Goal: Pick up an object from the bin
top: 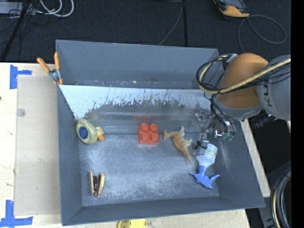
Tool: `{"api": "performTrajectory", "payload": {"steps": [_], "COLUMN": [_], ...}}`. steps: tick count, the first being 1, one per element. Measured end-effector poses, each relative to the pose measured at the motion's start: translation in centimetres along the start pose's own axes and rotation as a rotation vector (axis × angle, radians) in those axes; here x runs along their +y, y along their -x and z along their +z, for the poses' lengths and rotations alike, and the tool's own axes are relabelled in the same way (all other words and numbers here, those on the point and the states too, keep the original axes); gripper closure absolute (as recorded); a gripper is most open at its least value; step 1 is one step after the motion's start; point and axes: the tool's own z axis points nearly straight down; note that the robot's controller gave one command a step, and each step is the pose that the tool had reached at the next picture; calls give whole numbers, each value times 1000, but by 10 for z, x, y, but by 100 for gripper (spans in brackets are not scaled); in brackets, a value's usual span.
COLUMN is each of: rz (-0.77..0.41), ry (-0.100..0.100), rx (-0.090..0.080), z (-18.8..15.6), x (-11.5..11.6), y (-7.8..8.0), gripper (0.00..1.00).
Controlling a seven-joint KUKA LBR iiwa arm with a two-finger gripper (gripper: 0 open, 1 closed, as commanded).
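Observation:
My gripper (212, 128) hangs low at the bin's right side, under the arm's orange cover. Directly below it lies a small white bottle-like thing with a blue flared end (206, 161); its white top comes up to the gripper, and I cannot see whether the two touch. Just left of the gripper lies a tan toy dinosaur (180, 142). A red studded brick (148, 133) sits further left, near the middle of the bin.
A yellow-green round thing with a blue centre (88, 132) lies at the bin's left. A small orange and black clip-like pair (96, 184) lies near the front left corner. The arm and its cables cover the bin's right rim.

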Motion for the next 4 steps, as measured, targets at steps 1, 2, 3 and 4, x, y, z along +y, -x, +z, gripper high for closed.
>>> {"api": "performTrajectory", "payload": {"steps": [1,2,3,4], "rz": [216,125,345,344], "ry": [1,0,2,1], "rx": [2,0,0,0], "z": [15,42,53,53], "x": [17,14,24,24], "y": [-20,-8,-22,-22], "gripper": [0,0,100,100]}}
